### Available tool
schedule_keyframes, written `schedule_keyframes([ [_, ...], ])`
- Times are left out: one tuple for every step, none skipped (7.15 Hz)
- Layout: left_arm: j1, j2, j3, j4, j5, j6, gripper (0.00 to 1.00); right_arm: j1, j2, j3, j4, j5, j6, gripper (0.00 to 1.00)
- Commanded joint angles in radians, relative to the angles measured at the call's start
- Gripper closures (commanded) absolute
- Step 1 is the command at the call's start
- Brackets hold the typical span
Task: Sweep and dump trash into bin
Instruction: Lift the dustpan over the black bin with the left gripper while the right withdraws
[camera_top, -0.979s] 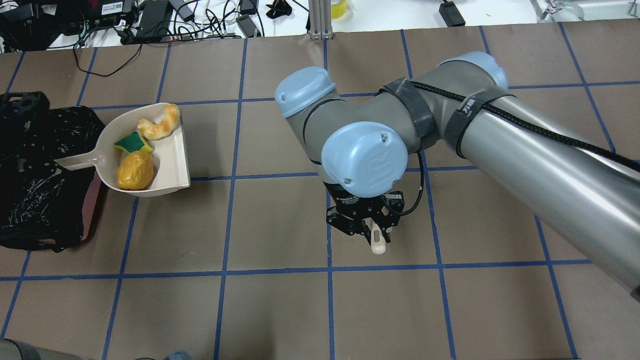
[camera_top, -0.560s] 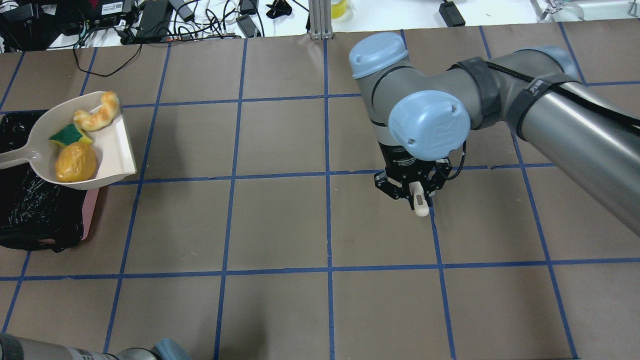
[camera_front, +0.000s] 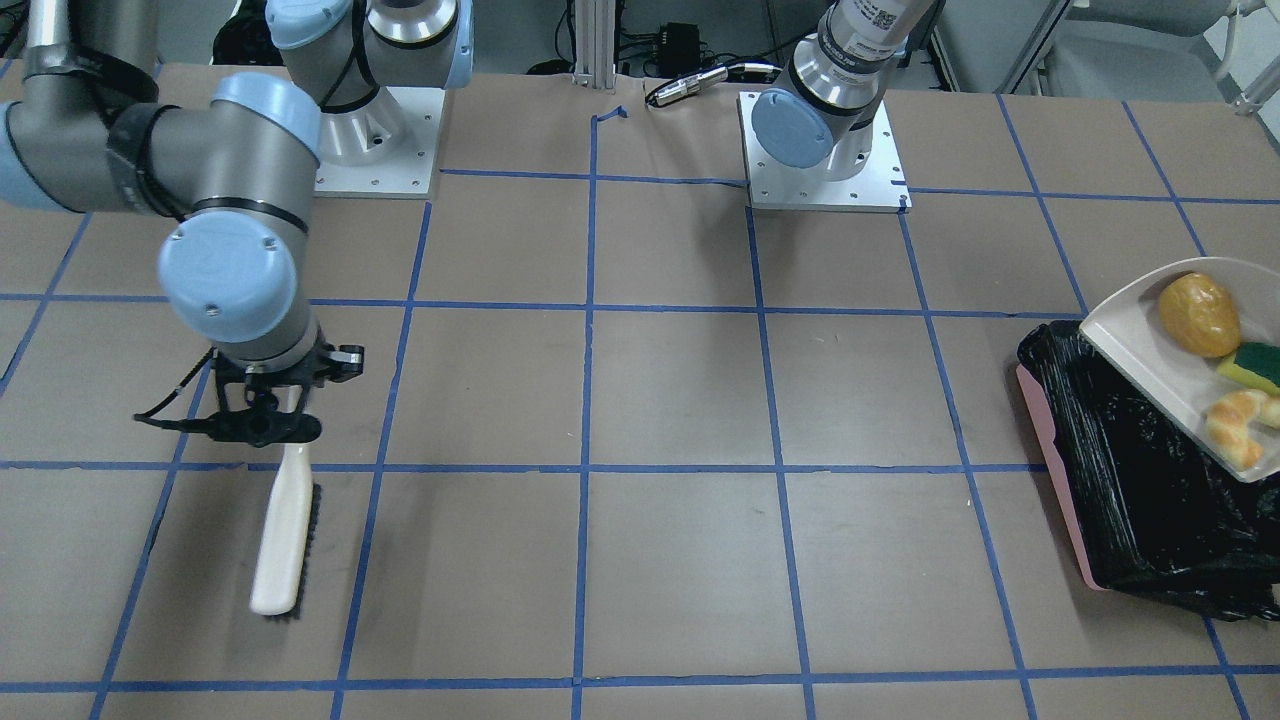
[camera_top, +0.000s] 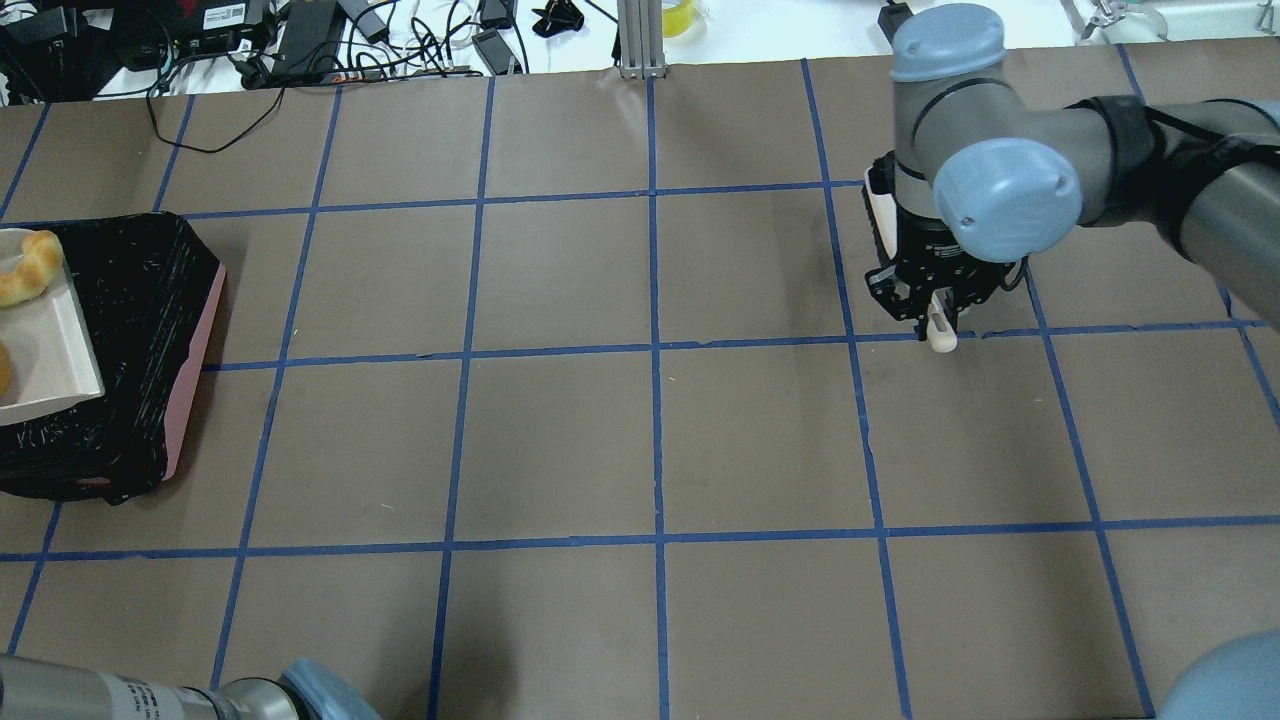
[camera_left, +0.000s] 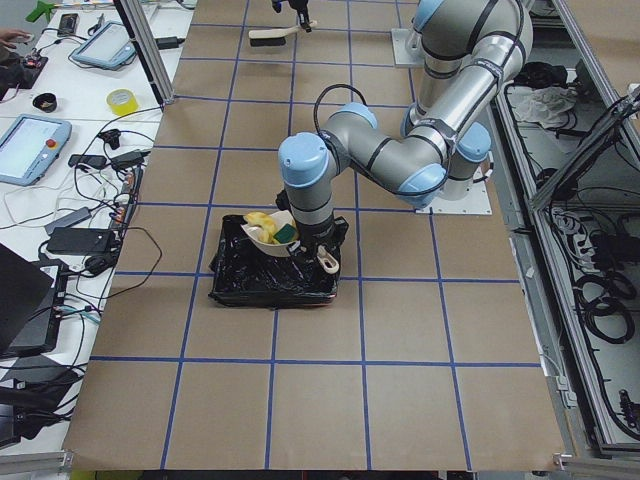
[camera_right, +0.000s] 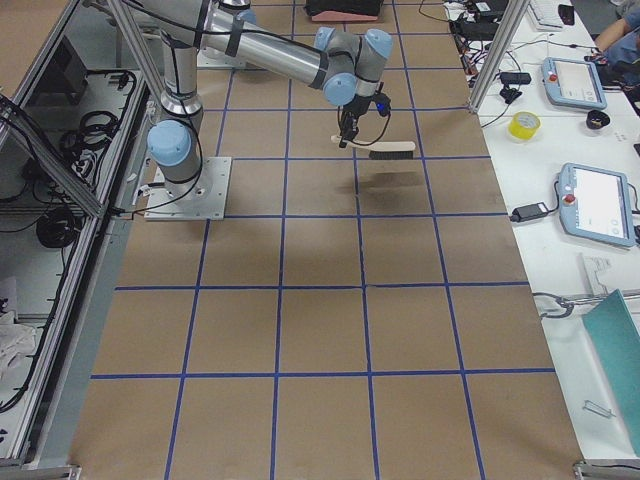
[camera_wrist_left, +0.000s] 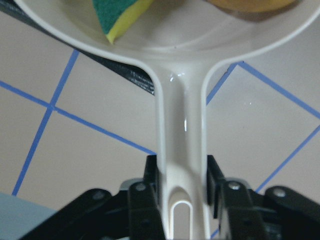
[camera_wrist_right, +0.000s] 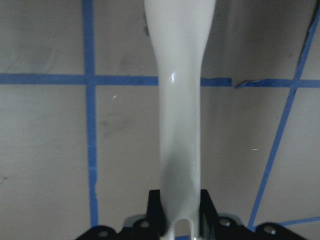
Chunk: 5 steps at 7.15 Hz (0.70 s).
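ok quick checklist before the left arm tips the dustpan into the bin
1. left claw shut on the dustpan handle: ok
2. dustpan held over the black-lined bin: ok
3. croissant, sponge and potato all in the pan: ok
4. pan's open edge lies over the bin: ok
5. right claw holds the brush far from the bin: ok
6. bag liner fixed firmly to the bin: cannot tell

Brown table (camera_top: 560, 450) w/ blue tape grid (camera_top: 657, 450), black-lined pink bin (camera_top: 190, 370)
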Motion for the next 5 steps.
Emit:
schedule_keyframes([
  [0.003,-0.013,0.001,0.050,0.107,0.019,1.00,-0.216,0.044,0.002,-0.108,0.013,-0.172,1.00],
  [-0.011,-0.022,0.004,0.067,0.194,0.016,1.00,-0.262,0.069,0.002,-0.143,0.013,-0.248,1.00],
  [-0.051,-0.027,0.006,0.104,0.267,0.020,1.00,-0.281,0.095,0.002,-0.156,0.010,-0.282,1.00],
  [-0.090,-0.026,0.006,0.115,0.374,0.031,1.00,-0.281,0.098,0.000,-0.155,0.009,-0.288,1.00],
  [-0.146,-0.016,0.007,0.119,0.479,0.036,1.00,-0.280,0.101,0.000,-0.173,0.010,-0.288,1.00],
])
